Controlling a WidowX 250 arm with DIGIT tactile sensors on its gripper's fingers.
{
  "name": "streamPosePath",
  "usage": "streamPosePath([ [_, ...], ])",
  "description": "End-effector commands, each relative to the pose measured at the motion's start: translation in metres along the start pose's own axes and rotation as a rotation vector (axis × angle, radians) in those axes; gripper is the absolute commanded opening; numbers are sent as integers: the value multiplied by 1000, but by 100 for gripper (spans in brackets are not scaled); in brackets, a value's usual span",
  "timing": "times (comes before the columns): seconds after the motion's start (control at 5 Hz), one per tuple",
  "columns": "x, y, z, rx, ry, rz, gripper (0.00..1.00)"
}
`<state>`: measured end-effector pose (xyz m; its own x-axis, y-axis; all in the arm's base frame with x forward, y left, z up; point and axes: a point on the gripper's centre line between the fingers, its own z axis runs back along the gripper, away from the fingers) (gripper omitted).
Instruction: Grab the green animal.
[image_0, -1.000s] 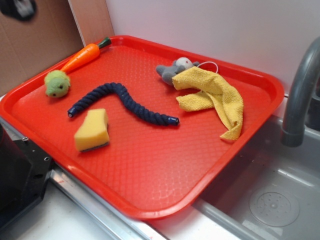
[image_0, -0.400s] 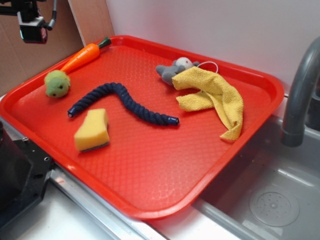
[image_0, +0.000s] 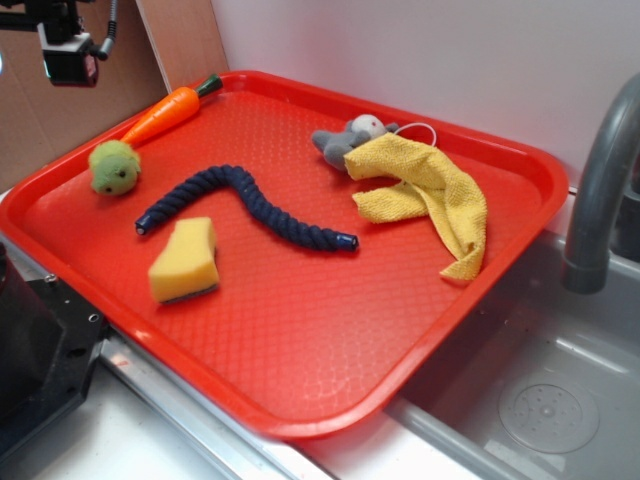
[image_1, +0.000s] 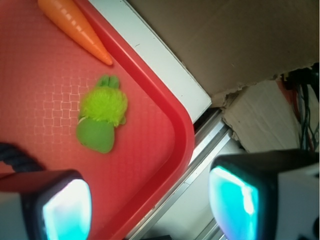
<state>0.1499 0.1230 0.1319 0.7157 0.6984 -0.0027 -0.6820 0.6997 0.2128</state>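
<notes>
In the wrist view the two fingers (image_1: 65, 207) stand spread wide, one pad at the lower left over the red tray (image_1: 30, 100) and the other at the lower right out past the tray's rim, with nothing between them. The gripper (image_1: 150, 210) therefore holds nothing, and its gap sits over the tray's edge, not over the target. The green animal (image_1: 100, 120) lies on the tray just inside the rim, up and to the left of the gap, apart from both fingers; the carrot (image_1: 75, 27) lies near it, its tip pointing toward it without touching. In the exterior view the green animal (image_0: 114, 167) rests by the tray's left edge, with the carrot (image_0: 165, 112) behind it, the rope (image_0: 250, 205) and the sponge (image_0: 185, 260) nearer the middle, and the grey plush (image_0: 345, 140) and yellow cloth (image_0: 430, 195) well apart on the far side. Judged from this, the task is barely begun: the approach is under way, and centring over the toy, lowering and closing all remain. The exterior view shows only one finger of the gripper (image_0: 68, 45) at the top left corner, the rest cut off by the frame. The pads are blurred in the wrist view, and they are still well above the tray.
</notes>
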Motion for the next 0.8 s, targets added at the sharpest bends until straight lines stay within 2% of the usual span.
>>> streamPosePath([
  [0.0, 11, -10, -30, 38, -16, 256, 100],
  [0.2, 15, -19, -43, -22, -62, 274, 100],
  [0.4, 24, -21, -70, -93, -50, 266, 100],
  [0.6, 31, -22, -89, -98, -27, 234, 100],
])
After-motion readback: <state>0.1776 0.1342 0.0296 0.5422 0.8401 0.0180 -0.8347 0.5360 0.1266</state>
